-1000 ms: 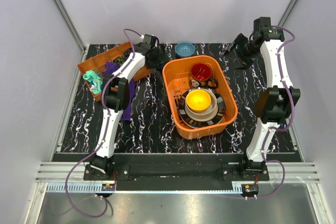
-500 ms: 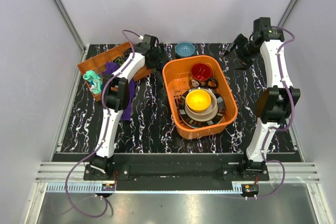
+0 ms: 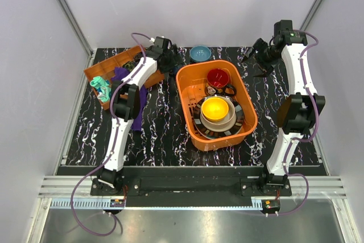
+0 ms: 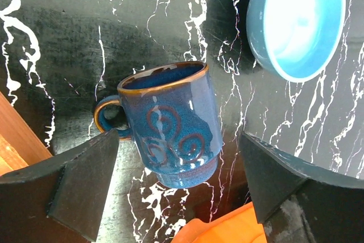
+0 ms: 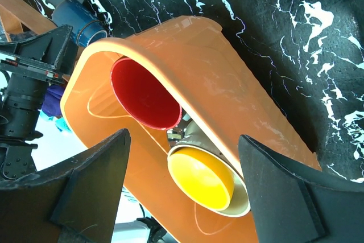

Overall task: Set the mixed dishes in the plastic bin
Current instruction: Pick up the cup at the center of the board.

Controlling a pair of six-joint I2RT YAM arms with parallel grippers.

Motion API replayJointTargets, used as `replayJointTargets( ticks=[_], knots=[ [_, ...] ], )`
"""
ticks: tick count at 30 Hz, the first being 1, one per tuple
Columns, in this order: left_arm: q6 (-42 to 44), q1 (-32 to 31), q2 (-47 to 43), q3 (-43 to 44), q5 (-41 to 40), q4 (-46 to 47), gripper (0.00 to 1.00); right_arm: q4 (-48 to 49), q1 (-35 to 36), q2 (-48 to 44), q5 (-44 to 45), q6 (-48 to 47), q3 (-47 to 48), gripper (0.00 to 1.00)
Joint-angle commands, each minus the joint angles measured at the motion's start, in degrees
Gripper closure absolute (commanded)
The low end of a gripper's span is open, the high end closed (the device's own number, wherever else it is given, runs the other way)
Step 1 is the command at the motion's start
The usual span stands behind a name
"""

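Note:
A blue mug [image 4: 170,126] with red swirls lies on its side on the black marbled table between the fingers of my left gripper [image 4: 179,157], which is open and apart from it on both sides. In the top view that left gripper [image 3: 172,61] is at the plastic bin's [image 3: 245,122] back left corner. Behind the bin sits a small blue bowl [image 3: 200,53] [image 4: 296,21]. Inside the bin are a red mug [image 3: 218,77] and an orange-yellow bowl [image 3: 216,108] nested in a beige bowl on a striped plate. My right gripper [image 3: 255,56] [image 5: 182,163] hangs open and empty at the back right.
A brown-orange tray [image 3: 101,68] lies at the back left, with a teal toy [image 3: 102,88] and a purple cloth [image 3: 121,74] beside it. The bin's orange corner [image 4: 227,229] is close under the left fingers. White walls enclose the table.
My left gripper has edged slightly toward the back right, over the blue mug. The right arm has barely moved.

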Motion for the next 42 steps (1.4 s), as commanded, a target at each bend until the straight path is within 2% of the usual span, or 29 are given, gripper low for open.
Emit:
replayJointTargets(
  ticks=[1,15,19,20,26,29,30,32,34,35,36,42],
  knots=[
    [-2.0,0.2,1.8,0.5,0.9,4.5,0.12,-1.8,0.1,-2.9,-0.2,-1.3,0.1,0.14],
    [-2.9,0.2,3.9,0.7,0.7,4.5,0.19,-3.4,0.1,-2.0,0.4,-2.1,1.1,0.14],
    [-2.9,0.2,3.6,0.3,0.8,4.5,0.31,-3.3,0.1,-1.7,0.4,-2.0,1.0,0.14],
    [-2.8,0.2,3.6,0.3,0.9,4.4,0.37,-3.3,0.1,-1.7,0.4,-1.9,1.0,0.14],
    [-2.8,0.2,3.5,0.0,1.6,4.2,0.51,-3.3,0.1,-1.7,0.5,-1.8,0.9,0.14],
    [-2.9,0.3,3.5,0.0,2.2,4.3,0.64,-3.3,0.1,-1.6,0.4,-1.9,1.0,0.14],
    [-2.9,0.3,3.4,0.1,2.5,4.5,0.72,-3.3,0.1,-1.6,0.4,-1.9,1.0,0.14],
    [-2.9,0.4,3.3,0.6,3.1,4.3,0.79,-3.2,0.1,-1.5,0.2,-1.8,1.0,0.14],
    [-3.0,0.6,2.8,0.9,2.8,4.2,0.94,-2.9,0.1,-1.3,0.0,-1.7,1.0,0.15],
    [-3.0,0.7,2.5,0.9,2.7,4.2,0.97,-2.7,0.1,-1.3,-0.1,-1.5,1.0,0.14],
    [-3.1,0.9,1.8,0.8,2.7,4.3,1.00,-2.6,0.1,-1.3,-0.3,-1.6,0.9,0.15],
    [-2.9,1.8,-0.3,0.6,3.7,4.3,1.00,-1.1,0.1,-1.2,-1.4,-0.8,-0.5,0.14]
  ],
)
